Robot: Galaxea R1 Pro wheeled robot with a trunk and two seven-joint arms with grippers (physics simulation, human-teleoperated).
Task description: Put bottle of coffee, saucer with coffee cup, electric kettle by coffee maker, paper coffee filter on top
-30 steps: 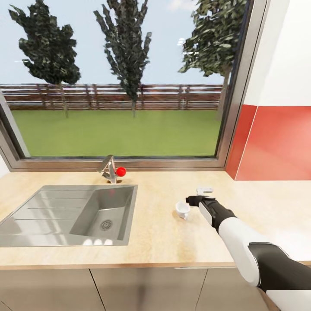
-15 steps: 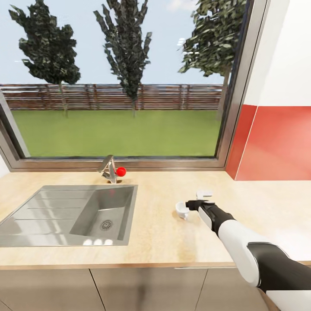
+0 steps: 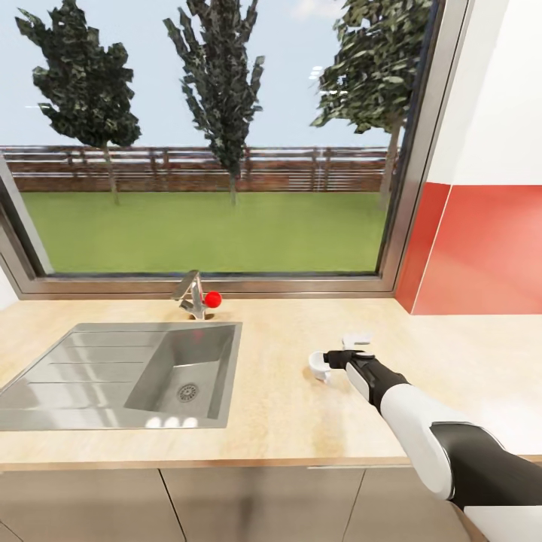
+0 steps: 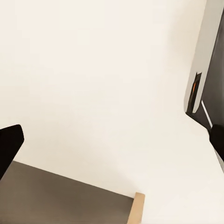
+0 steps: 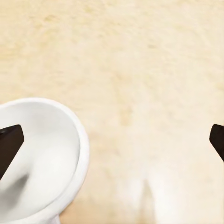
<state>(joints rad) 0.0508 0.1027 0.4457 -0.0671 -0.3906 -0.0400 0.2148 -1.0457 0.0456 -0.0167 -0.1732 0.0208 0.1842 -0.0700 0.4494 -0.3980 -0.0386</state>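
Note:
A small white coffee cup (image 3: 319, 365) stands on the beige countertop (image 3: 278, 406), right of the sink, and is upright with its mouth up. In the right wrist view the cup (image 5: 44, 158) shows its hollow inside. The gripper (image 5: 112, 140) is open, with one dark fingertip (image 5: 9, 144) over the cup's rim and the other far off over bare counter. My left gripper (image 4: 112, 140) is open and holds nothing, facing a white surface. The coffee maker, bottle, filter, saucer and kettle are out of view.
A steel sink (image 3: 128, 376) with a drainboard is set into the counter at the left, with a tap (image 3: 192, 295) bearing a red knob behind it. A large window (image 3: 211, 150) runs along the back. A red wall panel (image 3: 482, 248) stands at the right.
My right gripper has come down slightly toward the counter and closer to the cup. The cup, upright a second ago, is still upright.

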